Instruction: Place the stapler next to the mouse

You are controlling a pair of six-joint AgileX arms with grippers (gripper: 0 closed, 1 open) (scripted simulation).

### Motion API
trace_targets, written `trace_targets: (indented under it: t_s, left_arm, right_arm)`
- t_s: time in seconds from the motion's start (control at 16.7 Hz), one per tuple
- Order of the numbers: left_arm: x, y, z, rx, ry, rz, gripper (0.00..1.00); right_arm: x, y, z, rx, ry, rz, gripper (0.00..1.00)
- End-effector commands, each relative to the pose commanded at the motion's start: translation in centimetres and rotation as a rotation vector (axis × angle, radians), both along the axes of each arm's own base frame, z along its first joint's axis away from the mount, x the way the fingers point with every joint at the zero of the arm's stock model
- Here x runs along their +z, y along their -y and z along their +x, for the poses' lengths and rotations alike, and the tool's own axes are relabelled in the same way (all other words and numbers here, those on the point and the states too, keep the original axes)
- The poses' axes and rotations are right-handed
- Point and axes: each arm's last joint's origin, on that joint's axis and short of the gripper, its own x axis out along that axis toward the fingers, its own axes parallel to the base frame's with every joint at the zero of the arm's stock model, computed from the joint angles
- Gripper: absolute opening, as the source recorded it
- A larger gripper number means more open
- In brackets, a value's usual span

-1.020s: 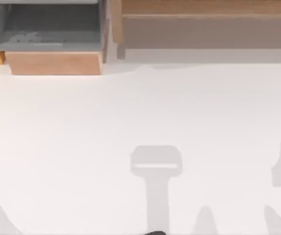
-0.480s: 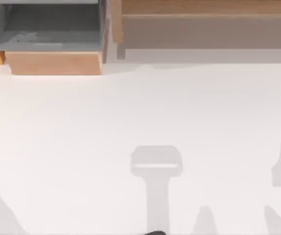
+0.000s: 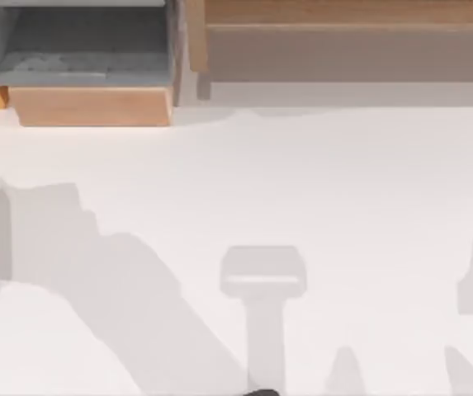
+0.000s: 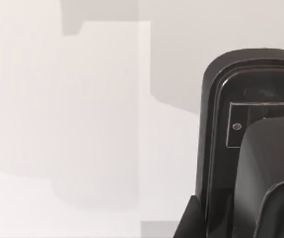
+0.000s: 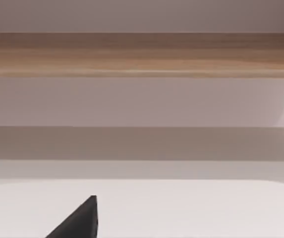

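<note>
A: Where's the mouse? All I find is the stapler in the left claw, the white table, an open drawer and a wooden shelf at its far edge.

B: Can't tell. Nor whether the right claw is open or holding anything.

A: The risk?

B: Reaching blind, an arm could clip that drawer.

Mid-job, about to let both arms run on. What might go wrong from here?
1. A broad arm shadow covers the table's left side, close to the open grey drawer. A wide left-arm sweep might clip it.
2. The right gripper faces the wooden shelf. Driving forward risks hitting it.
3. In the left wrist view the black stapler sits in the gripper, so misplacing it is possible.
</note>
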Motion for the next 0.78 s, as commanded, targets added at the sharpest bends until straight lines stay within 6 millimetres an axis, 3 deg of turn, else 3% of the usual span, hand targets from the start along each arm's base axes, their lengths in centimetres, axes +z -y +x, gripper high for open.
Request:
trace_targets:
  t_s: [0.12, 0.24, 0.36, 0.48, 0.6, 0.78]
  left_arm:
    - [-0.1, 6.9, 1.8, -0.090, -0.014, -0.003, 0.00]
    - [-0.2, 15.1, 2.2, -0.196, -0.027, -0.003, 0.00]
    - [-0.1, 22.9, 0.8, -0.297, -0.032, 0.000, 0.00]
    - [0.1, 29.2, -1.6, -0.369, -0.029, 0.002, 0.00]
    - [0.5, 33.7, -4.2, -0.415, -0.019, 0.003, 0.00]
    - [1.1, 37.4, -7.0, -0.449, 0.003, -0.003, 0.00]
  right_arm:
    - [0.0, 0.0, 0.0, 0.000, 0.000, 0.000, 1.00]
    - [0.0, 0.0, 0.0, 0.000, 0.000, 0.000, 1.00]
    - [0.0, 0.0, 0.0, 0.000, 0.000, 0.000, 1.00]
    - [0.0, 0.0, 0.0, 0.000, 0.000, 0.000, 1.00]
    - [0.0, 0.0, 0.0, 0.000, 0.000, 0.000, 1.00]
    - [0.0, 0.0, 0.0, 0.000, 0.000, 0.000, 1.00]
